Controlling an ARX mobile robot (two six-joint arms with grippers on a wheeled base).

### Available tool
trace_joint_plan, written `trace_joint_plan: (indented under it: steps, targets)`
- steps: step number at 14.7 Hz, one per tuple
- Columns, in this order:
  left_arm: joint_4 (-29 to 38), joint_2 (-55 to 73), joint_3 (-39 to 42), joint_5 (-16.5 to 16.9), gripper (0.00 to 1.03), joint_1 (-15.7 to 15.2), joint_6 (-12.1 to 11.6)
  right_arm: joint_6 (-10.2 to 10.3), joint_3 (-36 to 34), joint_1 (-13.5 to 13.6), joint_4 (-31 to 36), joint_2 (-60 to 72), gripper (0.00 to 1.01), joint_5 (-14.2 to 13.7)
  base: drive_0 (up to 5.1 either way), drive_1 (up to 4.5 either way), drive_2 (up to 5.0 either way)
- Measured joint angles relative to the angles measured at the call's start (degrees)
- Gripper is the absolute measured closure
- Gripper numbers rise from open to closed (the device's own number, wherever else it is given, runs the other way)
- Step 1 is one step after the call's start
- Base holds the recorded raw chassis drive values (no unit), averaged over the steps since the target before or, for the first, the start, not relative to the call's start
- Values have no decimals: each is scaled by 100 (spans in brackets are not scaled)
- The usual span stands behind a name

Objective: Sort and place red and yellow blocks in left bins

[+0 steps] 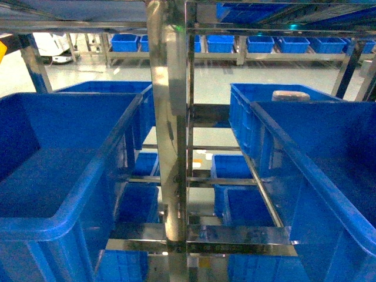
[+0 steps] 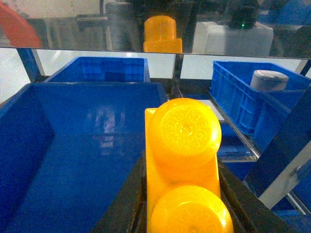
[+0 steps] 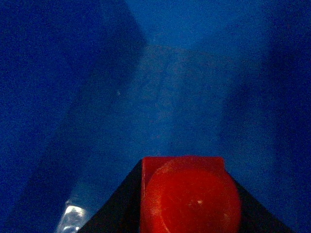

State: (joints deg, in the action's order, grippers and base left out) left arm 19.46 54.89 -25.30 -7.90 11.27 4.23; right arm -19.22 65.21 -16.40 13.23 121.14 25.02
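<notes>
Left wrist view: your left gripper [image 2: 182,204] pinches yellow block [image 2: 182,160], studs toward camera, poised over big blue bin [image 2: 73,160] at 9 o'clock, likely for drop. Right gripper [image 3: 187,204] pinches red block [image 3: 187,194] deep inside blue crate [image 3: 194,87]; which crate, cannot tell.

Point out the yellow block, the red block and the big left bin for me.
yellow block [image 2: 183,131]: left wrist view, on its upper round stud.
red block [image 3: 190,201]: right wrist view, on its round stud.
left bin [image 1: 88,188]: head view, on its near right rim.
</notes>
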Motion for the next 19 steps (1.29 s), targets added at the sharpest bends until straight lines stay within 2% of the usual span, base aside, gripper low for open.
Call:
trace_joint_plan:
  steps: [4,5,6,9,11,16,17,18,19]
  targets:
    - [0,0,0,-2,76,0,0,-42,44,-55,232,26,25,76,0,0,0]
    - [-2,0,0,0,76,0,0,-55,15,-50,396,22,14,79,0,0,0]
    - [-2,0,2,0,76,0,0,31,-83,-48,520,-24,2,72,0,0,0]
    - [-2,0,0,0,76,0,0,356,-564,-50,1110,-372,3,4,0,0,0]
    - [0,0,0,0,76,0,0,542,-1158,-101,1670,-850,3,-22,0,0,0]
    - [0,0,2,0,76,0,0,564,-3261,-302,3104,-2496,3,-96,0,0,0]
    - [0,0,2,0,76,0,0,577,-3681,-332,3504,-3010,3,-299,0,0,0]
    - [-2,0,0,-2,76,0,0,697,-4024,-369,3731,-3554,3,-544,0,0,0]
    - [0,2,0,-2,76,0,0,824,-4291,-442,3595,-4118,3,-605,0,0,0]
